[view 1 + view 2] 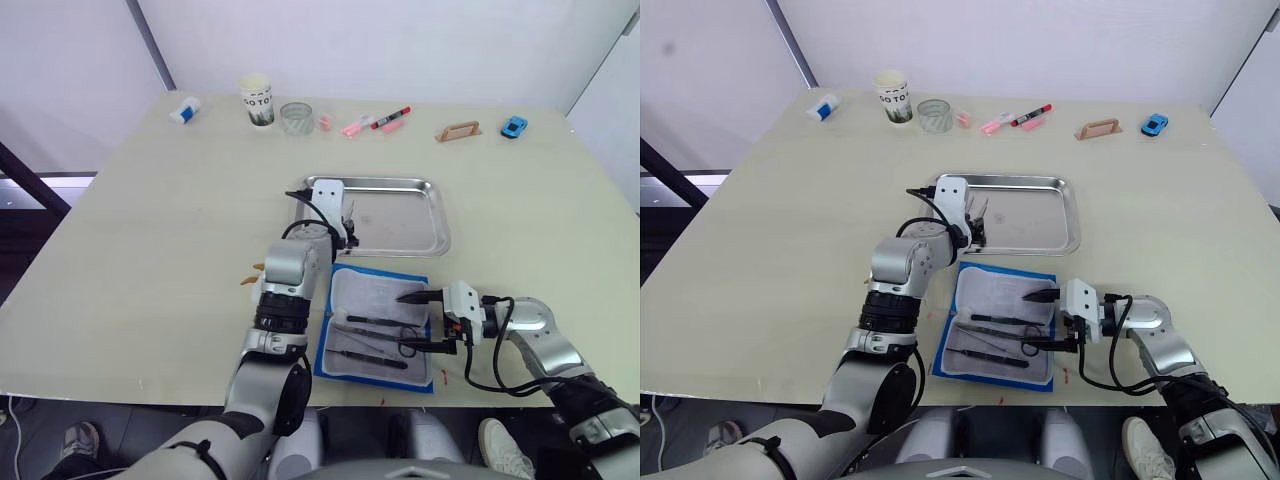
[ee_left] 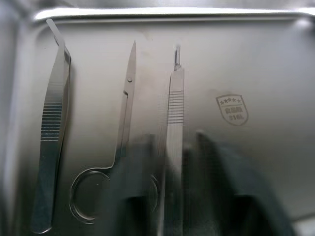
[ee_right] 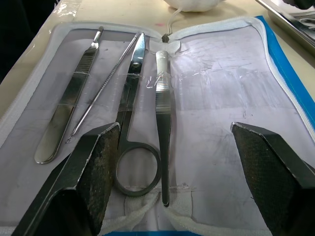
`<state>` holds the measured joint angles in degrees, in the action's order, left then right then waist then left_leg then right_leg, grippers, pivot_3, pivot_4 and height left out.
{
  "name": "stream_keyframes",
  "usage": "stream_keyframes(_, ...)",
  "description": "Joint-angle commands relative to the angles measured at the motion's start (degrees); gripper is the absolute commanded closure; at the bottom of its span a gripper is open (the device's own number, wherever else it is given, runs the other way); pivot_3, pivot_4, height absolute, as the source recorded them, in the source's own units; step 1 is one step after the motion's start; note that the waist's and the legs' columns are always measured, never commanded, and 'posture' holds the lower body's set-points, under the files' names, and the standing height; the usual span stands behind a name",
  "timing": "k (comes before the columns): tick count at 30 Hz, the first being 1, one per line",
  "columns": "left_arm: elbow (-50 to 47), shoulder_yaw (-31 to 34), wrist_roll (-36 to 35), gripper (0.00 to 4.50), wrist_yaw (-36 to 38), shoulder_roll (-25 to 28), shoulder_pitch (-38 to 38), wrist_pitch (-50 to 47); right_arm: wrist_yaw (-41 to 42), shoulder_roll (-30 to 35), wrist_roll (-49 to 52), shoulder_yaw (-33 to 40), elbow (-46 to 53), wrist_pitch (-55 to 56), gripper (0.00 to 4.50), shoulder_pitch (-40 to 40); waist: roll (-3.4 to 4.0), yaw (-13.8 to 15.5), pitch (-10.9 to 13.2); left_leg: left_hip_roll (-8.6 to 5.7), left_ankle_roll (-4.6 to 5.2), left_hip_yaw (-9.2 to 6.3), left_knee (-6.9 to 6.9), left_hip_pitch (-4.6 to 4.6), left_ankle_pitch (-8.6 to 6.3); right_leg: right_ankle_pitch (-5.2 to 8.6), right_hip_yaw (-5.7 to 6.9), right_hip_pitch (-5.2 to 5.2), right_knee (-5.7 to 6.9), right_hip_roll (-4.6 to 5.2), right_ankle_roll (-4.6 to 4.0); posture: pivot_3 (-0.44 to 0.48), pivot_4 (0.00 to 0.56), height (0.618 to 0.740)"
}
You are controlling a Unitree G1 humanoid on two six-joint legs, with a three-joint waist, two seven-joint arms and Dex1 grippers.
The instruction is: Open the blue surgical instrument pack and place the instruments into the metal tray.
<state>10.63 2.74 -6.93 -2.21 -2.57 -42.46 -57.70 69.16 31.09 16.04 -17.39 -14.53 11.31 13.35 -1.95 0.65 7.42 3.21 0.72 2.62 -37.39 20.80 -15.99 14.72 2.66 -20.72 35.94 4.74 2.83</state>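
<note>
- 3 instruments already lie in the metal tray (image 1: pixel 425 215), seen in the left wrist view: tweezers (image 2: pixel 51 142), scissors (image 2: pixel 120 147) and a scalpel handle (image 2: pixel 172 132), side by side and roughly parallel, close to the tray's rim.
- 4 more instruments rest on the pale lining of the blue surgical instrument pack (image 1: pixel 425 380): a flat handle (image 3: pixel 69 110), a thin probe (image 3: pixel 101 88), a second pair of scissors (image 3: pixel 130 118) and a second pair of tweezers (image 3: pixel 163 128).
- The pack lies unzipped and spread flat on the bench (image 1: pixel 150 220), just beside the tray's near edge, on the robot's side.
- The left pincer (image 1: pixel 345 222) sits over the tray's left end; its black fingers (image 2: pixel 231 196) flank the scalpel handle with a gap between them, but I cannot tell whether they press on it.
- The right pincer (image 1: pixel 425 320) hangs at the pack's right edge, fingers (image 3: pixel 268 167) spread wide apart and gripping nothing, pointed across the lining toward the tools.
- Along the far edge of the bench stand a paper cup (image 1: pixel 257 100) and a glass jar (image 1: pixel 296 118) near each other, then pink and red markers (image 1: pixel 375 122), a small wooden piece (image 1: pixel 458 131) and a blue toy car (image 1: pixel 514 126).
- A small white-and-blue object (image 1: pixel 184 110) lies near the far left corner, well apart from the tray.
</note>
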Motion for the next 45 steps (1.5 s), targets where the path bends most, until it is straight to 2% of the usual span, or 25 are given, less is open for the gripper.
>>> stream_keyframes(1,-4.48,-0.05,-0.76,0.99,0.77,0.29,0.13,-2.0,-1.12,2.05,-6.21,-2.02,-5.06,-3.2,0.75,-3.31,0.0,0.0,0.0,0.0,0.0,0.0,0.0,0.0,0.0,0.0,0.0,0.0,0.0,0.0,0.0,0.0,0.15,0.74)
stream_keyframes(7,-16.07,-2.87,-7.85,0.99,14.25,6.23,3.4,-3.62,-1.22,2.09,-6.17,-1.85,-4.94,-3.23,0.75,-3.45,0.09,0.01,0.06,0.01,-0.21,-0.01,0.02,0.01,0.11,0.0,0.0,-0.01,0.0,0.0,0.0,0.0,0.15,0.74)
stream_keyframes(11,-23.4,-5.88,-11.31,0.99,28.9,15.23,8.63,6.87,-1.14,1.9,-6.27,-1.78,-5.35,-3.24,0.75,-3.02,0.19,-0.01,0.11,0.01,-0.27,0.02,0.02,-0.01,0.14,0.01,-0.03,-0.02,-0.01,0.04,-0.03,0.0,0.15,0.74)
stream_keyframes(14,-24.0,-5.43,-17.33,0.99,42.15,21.89,10.65,9.72,-1.26,1.58,-6.39,-1.81,-5.9,-3.11,0.75,-2.53,0.22,0.05,0.13,0.01,-0.26,0.02,0.02,-0.01,0.14,0.12,-0.02,-0.02,-0.01,0.07,-0.23,0.0,0.15,0.74)
stream_keyframes(16,-23.21,-6.01,-19.28,0.99,52.81,27.0,12.51,15.84,-1.43,1.32,-6.46,-1.87,-6.18,-3.04,0.75,-2.22,0.28,-0.01,0.16,0.01,-0.02,0.03,0.02,-0.03,0.0,0.13,-0.02,-0.03,-0.01,0.07,-0.25,0.0,0.15,0.74)
stream_keyframes(19,-19.81,-7.79,-19.06,0.99,61.56,31.85,13.58,21.5,-1.74,1.11,-6.46,-1.93,-6.28,-2.95,0.75,-2.19,0.28,0.03,0.17,0.02,0.0,0.04,0.02,-0.02,-0.01,0.14,-0.03,-0.04,-0.01,0.07,-0.26,0.0,0.15,0.74)
stream_keyframes(23,-15.64,-10.65,-16.96,0.99,70.22,35.09,14.78,30.13,-2.04,0.99,-6.5,-1.88,-6.03,-2.92,0.75,-2.54,0.28,0.03,0.17,0.03,0.04,0.03,0.02,-0.02,-0.02,0.14,-0.04,-0.04,-0.01,0.07,-0.27,0.0,0.15,0.74)
stream_keyframes(25,-14.27,-11.41,-16.96,0.99,72.37,35.51,15.08,31.75,-2.18,0.97,-6.51,-1.88,-5.77,-3.01,0.75,-2.74,0.28,0.04,0.17,0.04,0.05,0.02,0.02,0.0,-0.02,0.14,-0.04,-0.05,-0.01,0.07,-0.27,0.0,0.15,0.74)
stream_keyframes(28,-12.84,-13.08,-15.9,1.84,75.41,36.43,16.47,34.83,-2.41,0.94,-6.48,-1.84,-5.39,-3.09,0.75,-3.13,0.28,0.04,0.17,0.05,0.06,0.03,0.02,0.01,-0.03,0.15,-0.05,-0.07,-0.02,0.07,-0.27,0.0,0.15,0.74)
stream_keyframes(29,-12.52,-13.84,-15.07,2.41,76.01,36.63,17.28,36.4,-2.56,0.91,-6.42,-1.78,-5.15,-3.2,0.75,-3.34,0.28,0.04,0.17,0.05,0.06,0.04,0.02,0.01,-0.03,0.15,-0.05,-0.14,-0.01,0.07,-0.27,0.0,0.15,0.74)
stream_keyframes(30,-12.17,-14.71,-14.23,2.56,77.1,36.93,18.2,38.25,-2.72,0.9,-6.41,-1.78,-4.87,-3.27,0.75,-3.55,0.29,0.03,0.17,0.05,0.06,0.04,0.02,0.01,-0.03,0.15,-0.05,-0.14,-0.01,0.07,-0.27,0.0,0.15,0.74)
stream_keyframes(35,-8.72,-16.98,-11.13,2.56,79.8,36.86,20.11,45.36,-3.22,0.96,-6.28,-1.69,-3.9,-3.64,0.75,-4.23,0.28,0.06,0.17,0.08,0.07,0.07,0.06,0.04,-0.03,0.15,-0.09,-0.21,-0.01,0.07,-0.27,0.0,0.15,0.74)
stream_keyframes(45,-2.63,-18.39,-7.76,2.56,81.51,35.76,20.23,53.01,-2.99,0.71,-6.29,-1.96,-4.06,-3.48,0.75,-3.74,0.29,0.05,0.17,0.1,0.08,0.08,0.06,0.06,-0.04,0.15,-0.09,-0.26,-0.01,0.09,-0.28,0.0,0.15,0.74)
